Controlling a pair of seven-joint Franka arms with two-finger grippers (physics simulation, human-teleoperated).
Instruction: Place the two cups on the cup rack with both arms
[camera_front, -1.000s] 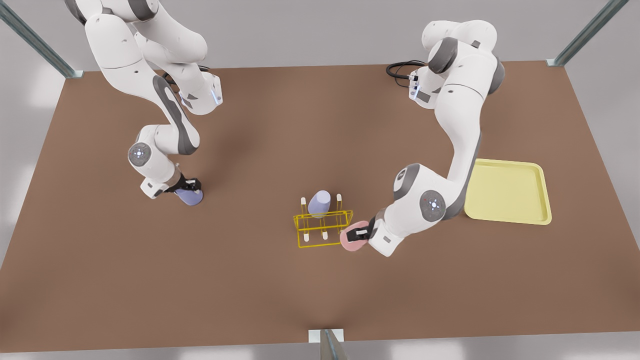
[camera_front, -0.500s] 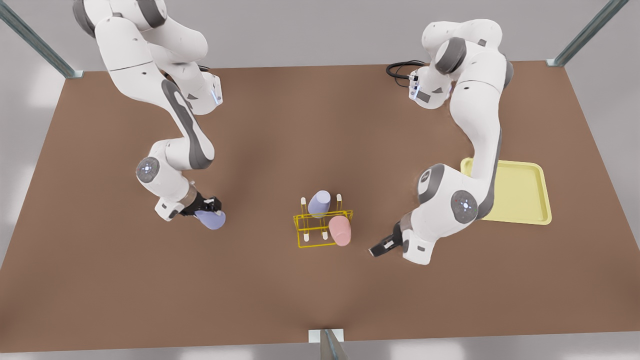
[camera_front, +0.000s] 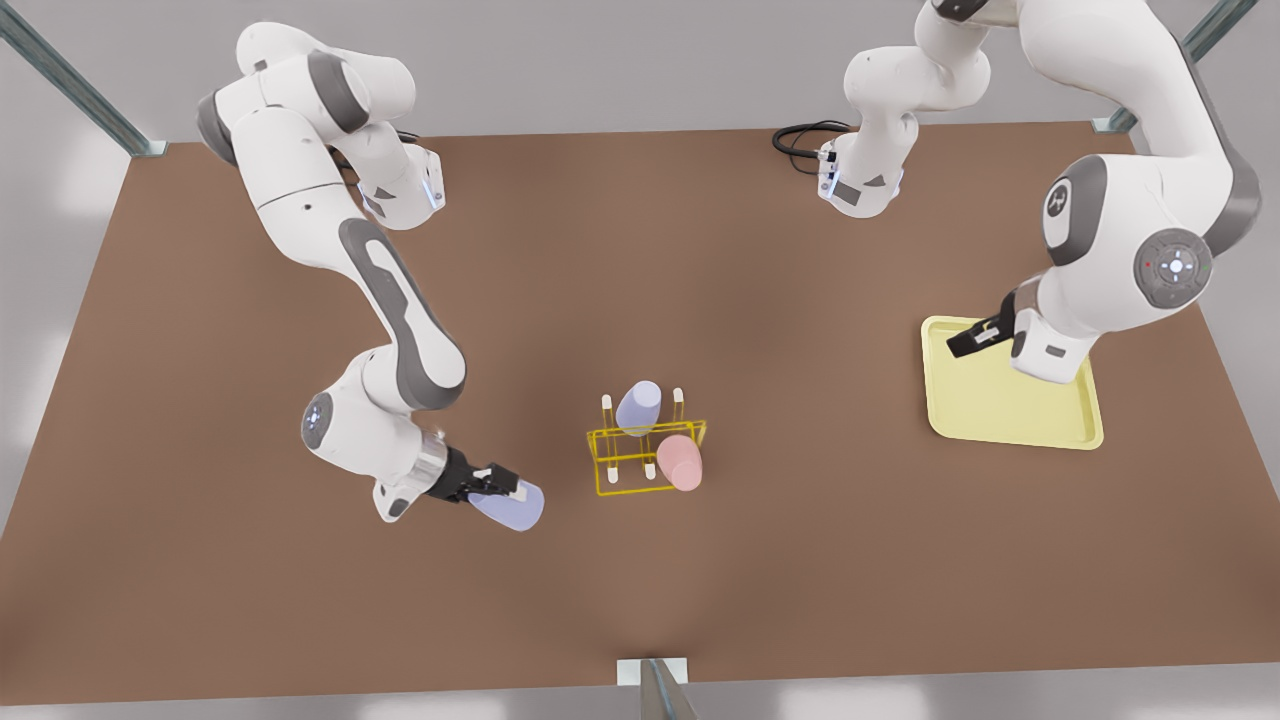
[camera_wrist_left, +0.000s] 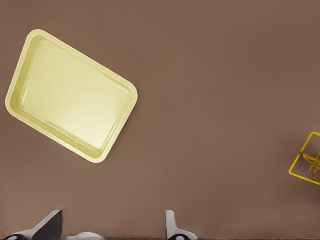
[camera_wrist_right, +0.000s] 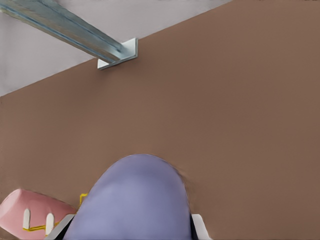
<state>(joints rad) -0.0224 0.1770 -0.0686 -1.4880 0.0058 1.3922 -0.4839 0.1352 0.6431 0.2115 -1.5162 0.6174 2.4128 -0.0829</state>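
Lavender cup, carried (camera_front: 508, 506): clamped in the right gripper (camera_front: 497, 482) at the front view's left, held tilted above the table (camera_front: 640, 260). Half a second ago it hung farther from the rack; it has travelled toward it and now sits near, not touching.
Right wrist view: the carried cup's body (camera_wrist_right: 134, 200) sits between the jaws, with the pink cup (camera_wrist_right: 30, 212) and a bit of yellow wire beyond it.
Cup rack (camera_front: 645, 455): yellow wire frame at table centre. A second lavender cup (camera_front: 638, 407) sits over a rear peg; the pink cup (camera_front: 680, 461) is on the front peg nearest the front view's right.
Change: a second ago the left gripper held the pink cup at the rack; now that cup stands on its peg, released.
Left gripper (camera_front: 972, 340): withdrawn over the yellow tray (camera_front: 1010, 425) at the front view's right, jaws apart, empty, waiting.
Left wrist view: tray (camera_wrist_left: 70, 97) below, rack corner (camera_wrist_left: 307, 162) at the edge.
Judgement: pink cup done; carried lavender cup needs a free peg.
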